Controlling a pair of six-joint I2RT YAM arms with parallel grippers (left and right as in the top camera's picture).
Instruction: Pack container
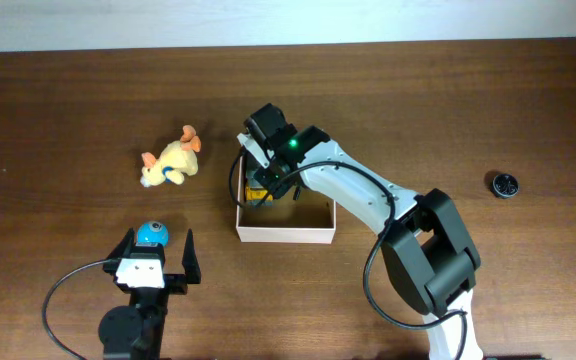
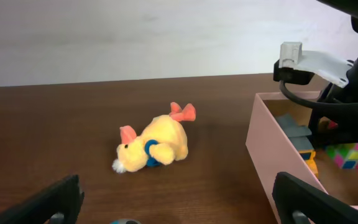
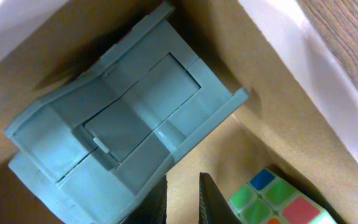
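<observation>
Overhead: square white-walled cardboard container sits mid-table with a grey-blue and yellow toy truck and colourful puzzle cube inside. Right gripper is pinched closed, empty, down in it; left gripper gapes wide. Yellow plush toy and blue round toy wait outside, so maybe halfway.

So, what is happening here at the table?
The right gripper, shut and apparently empty, is inside the container, over a grey-blue and yellow toy truck and a colour cube lying in it. The left gripper stands open with a small blue toy on the table below it. A yellow plush lies on the table, outside the container.
</observation>
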